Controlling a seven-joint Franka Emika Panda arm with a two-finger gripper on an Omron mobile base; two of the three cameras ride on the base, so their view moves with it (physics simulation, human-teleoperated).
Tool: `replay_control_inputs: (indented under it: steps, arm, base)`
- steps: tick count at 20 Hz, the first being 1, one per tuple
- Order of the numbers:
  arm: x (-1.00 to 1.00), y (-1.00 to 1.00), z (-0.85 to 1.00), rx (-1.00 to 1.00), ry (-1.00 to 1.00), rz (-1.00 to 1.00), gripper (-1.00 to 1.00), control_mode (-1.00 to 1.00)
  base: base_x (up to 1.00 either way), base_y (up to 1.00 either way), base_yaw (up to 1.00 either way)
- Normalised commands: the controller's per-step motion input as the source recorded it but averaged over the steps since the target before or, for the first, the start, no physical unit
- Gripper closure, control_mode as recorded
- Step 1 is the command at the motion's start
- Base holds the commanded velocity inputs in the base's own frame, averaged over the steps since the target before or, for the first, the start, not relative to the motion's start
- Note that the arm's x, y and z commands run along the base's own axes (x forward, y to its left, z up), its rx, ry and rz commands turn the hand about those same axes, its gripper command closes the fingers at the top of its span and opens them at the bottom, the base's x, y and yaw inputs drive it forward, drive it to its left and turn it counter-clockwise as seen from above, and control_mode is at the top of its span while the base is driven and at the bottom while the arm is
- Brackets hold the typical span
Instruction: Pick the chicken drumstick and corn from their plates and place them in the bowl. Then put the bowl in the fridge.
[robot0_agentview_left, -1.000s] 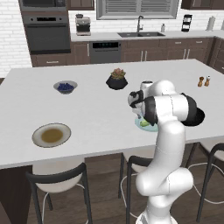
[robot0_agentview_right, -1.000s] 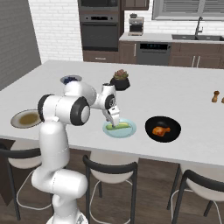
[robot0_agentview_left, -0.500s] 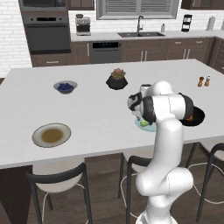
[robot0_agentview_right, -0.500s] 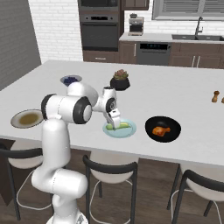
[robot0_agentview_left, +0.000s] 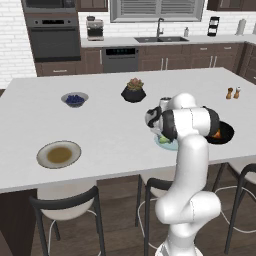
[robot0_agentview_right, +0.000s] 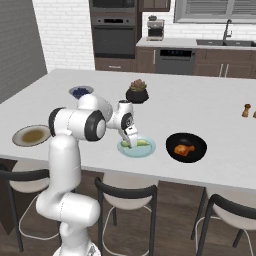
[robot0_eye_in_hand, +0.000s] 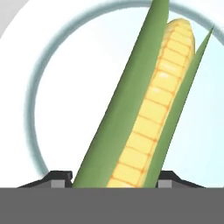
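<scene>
The gripper (robot0_agentview_right: 131, 145) is lowered onto the light blue plate (robot0_agentview_right: 146, 150) at centre frame in the right base view, near the counter's front edge (robot0_agentview_right: 150, 176). Its fingertips (robot0_eye_in_hand: 59, 177) straddle the corn (robot0_eye_in_hand: 148, 113) at moderate width; contact cannot be confirmed. In the left base view the arm hides most of this plate. The black bowl (robot0_agentview_right: 197, 140), holding the chicken drumstick (robot0_agentview_right: 183, 149), sits just right, apart. Open countertop lies behind.

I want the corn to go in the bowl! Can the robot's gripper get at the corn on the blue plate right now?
Probably yes. The gripper is down over the light blue plate, with a fingertip on each side of the corn and nothing in between.
</scene>
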Motion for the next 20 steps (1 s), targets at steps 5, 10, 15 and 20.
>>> replay_control_inputs:
  steps: [5, 10, 15, 20]
  arm:
    - [-0.30, -0.23, 0.17, 0.00, -0.01, -0.01, 1.00, -1.00]
    - [-0.31, -0.46, 0.82, 0.00, 0.00, 0.00, 1.00, -1.00]
    - [-0.40, -0.81, 0.53, 0.00, 0.00, 0.05, 1.00, -1.00]
    - [-0.45, -1.00, 0.31, 0.00, 0.00, 0.22, 1.00, -1.00]
  base:
    - [0.00, 0.00, 0.00]
    - [0.00, 0.00, 0.00]
    - [0.00, 0.00, 0.00]
    - [0.00, 0.00, 0.00]
